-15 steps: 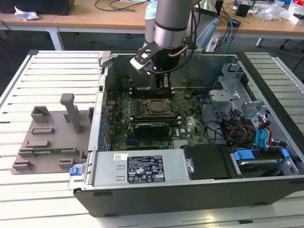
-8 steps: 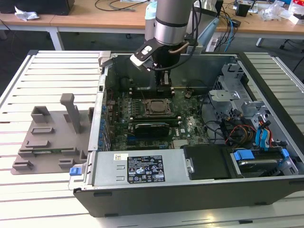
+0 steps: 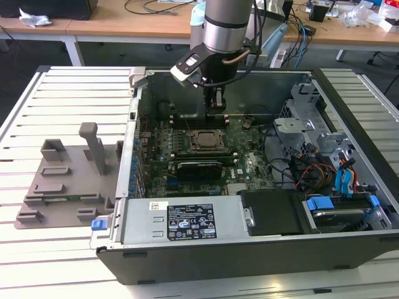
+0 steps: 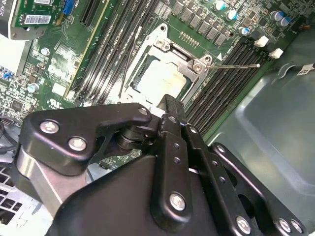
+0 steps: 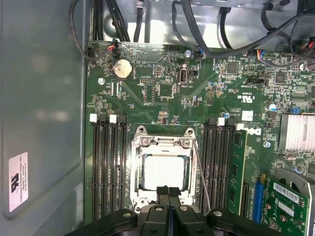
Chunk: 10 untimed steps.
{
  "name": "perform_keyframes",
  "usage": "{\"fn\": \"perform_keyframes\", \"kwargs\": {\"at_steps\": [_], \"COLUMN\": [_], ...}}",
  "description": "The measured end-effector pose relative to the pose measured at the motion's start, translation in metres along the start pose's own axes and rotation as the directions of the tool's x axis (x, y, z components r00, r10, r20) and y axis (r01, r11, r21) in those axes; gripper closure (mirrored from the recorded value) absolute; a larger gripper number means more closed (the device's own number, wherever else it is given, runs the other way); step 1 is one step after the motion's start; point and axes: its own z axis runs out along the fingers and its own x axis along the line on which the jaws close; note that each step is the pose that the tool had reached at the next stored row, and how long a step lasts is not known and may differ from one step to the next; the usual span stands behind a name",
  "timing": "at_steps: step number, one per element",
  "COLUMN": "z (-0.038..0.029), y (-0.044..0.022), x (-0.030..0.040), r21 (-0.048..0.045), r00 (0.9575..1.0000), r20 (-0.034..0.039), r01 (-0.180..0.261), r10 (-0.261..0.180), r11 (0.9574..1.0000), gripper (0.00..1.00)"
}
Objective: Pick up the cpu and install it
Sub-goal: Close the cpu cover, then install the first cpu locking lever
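Tray of grey plastic (image 3: 75, 177) is lying on the slatted white table (image 3: 62, 99) at the exterior view's left, with upright posts standing on it. Beside it, the open computer case (image 3: 249, 265) is lying on its side, its green motherboard (image 3: 240, 165) facing up. The robot arm (image 3: 223, 25) is reaching down into the case from above, and the gripper (image 3: 216, 104) is hanging over the board near the silver socket frame (image 3: 204, 140). Toward the exterior view's right, a metal drive cage (image 3: 299, 128) and blue cables (image 3: 345, 180) are crowding the case. Both wrist views are looking down past the black fingers (image 5: 162, 194), which are pressed together with nothing between them. The cpu (image 5: 165, 172) is sitting flat inside the socket frame, its pale metal top catching the light; in the second wrist view the cpu (image 4: 157, 81) is showing a faint smudge. A thin wire lever (image 5: 202, 172) is running alongside the socket, between it and the long black memory slots (image 5: 219, 167). The first wrist view is also taking in a round coin battery (image 5: 123, 69) and a finned heatsink (image 5: 298, 130). A black printed label (image 3: 190, 222) is covering the metal box at the case's near wall, a white sticker (image 5: 18, 182) is clinging to the case wall, and a barcode label (image 4: 37, 18) is sitting on an expansion card; their print is too small to make out.
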Motion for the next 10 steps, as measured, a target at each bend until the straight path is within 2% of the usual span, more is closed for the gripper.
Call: {"fn": "perform_keyframes", "kwargs": {"at_steps": [8, 10], "z": [-0.0003, -0.0004], "y": [0.0, 0.0], "x": [0.0, -0.0001], "r21": [0.0001, -0.0013], "r00": [1.0, 0.9993], "r20": [0.0003, 0.0024], "r01": [0.002, 0.038], "r10": [-0.002, -0.038], "r11": [1.0, 0.9993], "gripper": [0.89, 0.89]}}
